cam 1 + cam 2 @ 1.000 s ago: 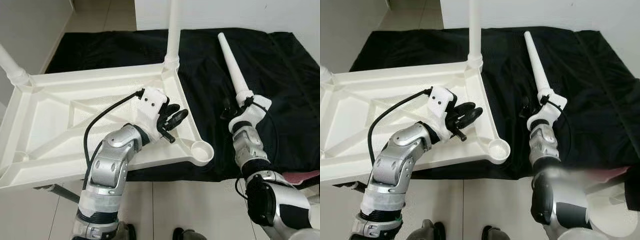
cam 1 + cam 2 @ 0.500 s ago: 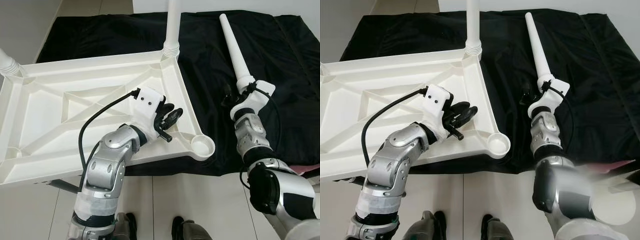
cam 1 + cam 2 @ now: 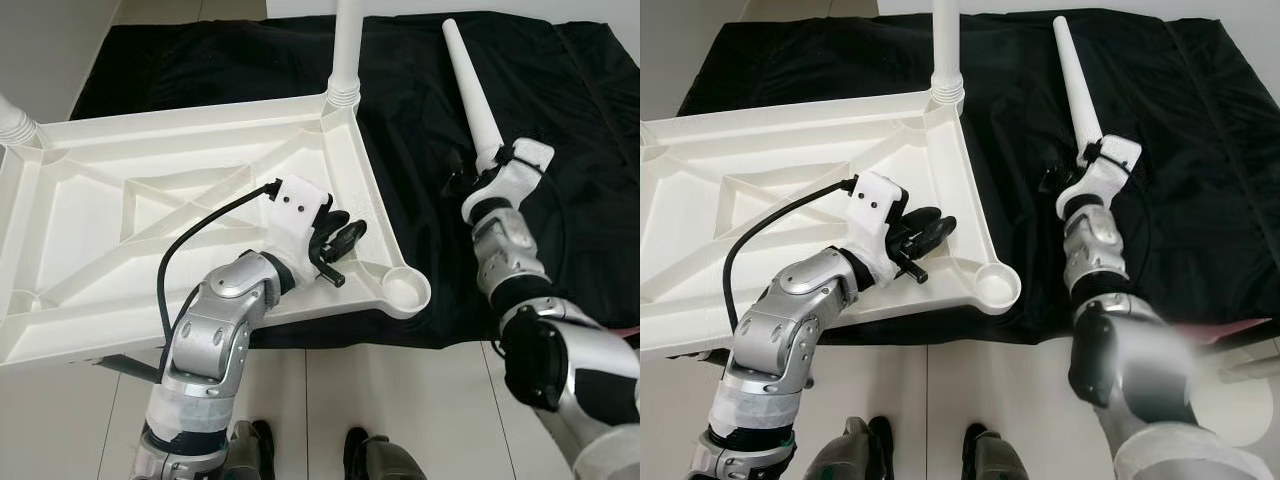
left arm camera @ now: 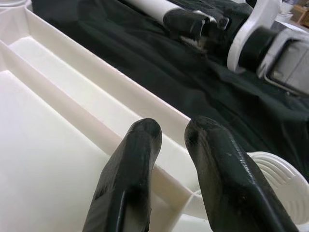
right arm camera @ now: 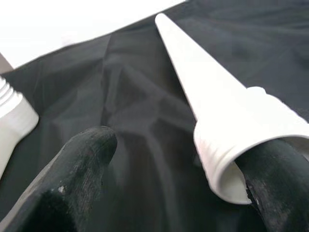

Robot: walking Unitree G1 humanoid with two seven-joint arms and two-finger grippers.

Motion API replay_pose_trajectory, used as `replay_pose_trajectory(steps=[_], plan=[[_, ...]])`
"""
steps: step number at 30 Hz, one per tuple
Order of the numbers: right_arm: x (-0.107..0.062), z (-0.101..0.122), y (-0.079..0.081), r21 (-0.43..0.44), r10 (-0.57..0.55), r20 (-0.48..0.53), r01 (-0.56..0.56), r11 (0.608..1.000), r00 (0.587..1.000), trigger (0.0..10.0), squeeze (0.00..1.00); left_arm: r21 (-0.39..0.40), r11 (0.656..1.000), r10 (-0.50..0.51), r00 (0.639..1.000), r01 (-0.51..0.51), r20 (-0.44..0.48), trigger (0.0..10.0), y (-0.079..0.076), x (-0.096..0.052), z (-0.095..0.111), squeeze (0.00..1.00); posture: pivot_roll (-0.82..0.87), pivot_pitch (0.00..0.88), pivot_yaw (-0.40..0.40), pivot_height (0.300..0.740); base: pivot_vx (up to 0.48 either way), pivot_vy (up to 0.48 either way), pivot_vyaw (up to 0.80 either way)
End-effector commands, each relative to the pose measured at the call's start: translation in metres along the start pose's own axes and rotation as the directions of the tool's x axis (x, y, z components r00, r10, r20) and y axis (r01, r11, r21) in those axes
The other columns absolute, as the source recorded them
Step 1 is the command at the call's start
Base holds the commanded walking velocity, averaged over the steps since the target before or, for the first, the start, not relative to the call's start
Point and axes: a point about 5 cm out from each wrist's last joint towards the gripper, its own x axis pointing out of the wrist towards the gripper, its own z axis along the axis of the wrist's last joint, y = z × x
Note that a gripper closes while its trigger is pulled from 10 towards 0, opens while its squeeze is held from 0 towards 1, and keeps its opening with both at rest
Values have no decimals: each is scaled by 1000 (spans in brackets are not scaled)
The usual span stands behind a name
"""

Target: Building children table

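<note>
The white children's tabletop point(image 3: 150, 210) lies upside down, ribs showing, partly over a black cloth point(image 3: 560, 130) spread on a table. Two legs stand screwed into its far corners. The left claw point(image 3: 338, 240) hovers over the tabletop's underside just beside the empty near-corner socket point(image 3: 404, 290), fingers point(image 4: 140, 159) a little apart and gripping nothing. Over on the right, the right claw point(image 3: 1068, 182) sits low over the cloth, fingers wide, the thick threaded end of a loose tapered leg point(image 3: 1077, 85) resting against one of them.
</note>
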Motion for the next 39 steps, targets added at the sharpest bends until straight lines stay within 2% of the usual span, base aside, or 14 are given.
replay_pose_trajectory(steps=[1, 4, 5, 13, 22, 30, 32, 33, 34, 39], plan=[[0, -4, -1, 5, 2, -33, -2, 1000, 999, 1020, 0, -4, 1000, 24, 1000, -24, -6, 10000, -1, -2, -1, 0, 114, 268, 19, 740, 0, 0, 0], [1, -2, 0, 0, 5, -34, -5, 1000, 999, 1020, 0, -4, 1000, 24, 1000, -24, -7, 10000, -2, -2, -1, 0, 117, 268, 19, 740, 0, 0, 0], [2, 0, -1, -5, -4, -35, 4, 1000, 999, 0, 0, -1, 1000, 27, 1000, -27, -7, 10000, -1, -3, -1, 0, 128, 266, 17, 740, 0, 0, 0], [4, 2, -1, 12, -14, -36, 15, 1000, 999, 0, 0, 3, 999, 32, 999, -32, -11, 10000, 0, -4, -1, 0, 135, 265, 16, 740, 0, 0, 0], [0, 6, 2, -113, 16, 58, -9, 994, 998, 0, 0, 3, 999, 41, 999, -41, -6, 10000, 5, -3, -2, 0, 113, 229, 11, 740, 0, 0, 0], [-7, 4, 0, -131, 23, 119, -7, 991, 993, 0, 0, 16, 999, 50, 999, -50, 11, 10000, 12, 1, -1, 0, 78, 177, 8, 740, 0, 0, 0], [-12, 3, 2, -190, 38, 163, -6, 982, 986, 0, 0, 18, 999, 49, 999, -49, 23, 10000, 14, 3, 0, 0, 65, 150, 7, 740, 0, 0, 0], [-12, 3, 2, -190, 38, 163, -6, 982, 986, 0, 0, 18, 999, 49, 999, -49, 23, 10000, 14, 3, 0, 0, 65, 150, 7, 740, 0, 0, 0], [-15, 3, 3, -219, 42, 191, 0, 976, 981, 10000, 0, 16, 999, 46, 998, -47, 31, 10000, 15, 3, 1, 0, 62, 144, 7, 740, 0, 0, 0], [-25, 1, 7, -286, 66, 250, 8, 958, 966, 10000, 0, 20, 999, 41, 998, -42, 43, 10000, 19, 5, 3, 0, 49, 106, 1, 740, 0, 0, 0]])
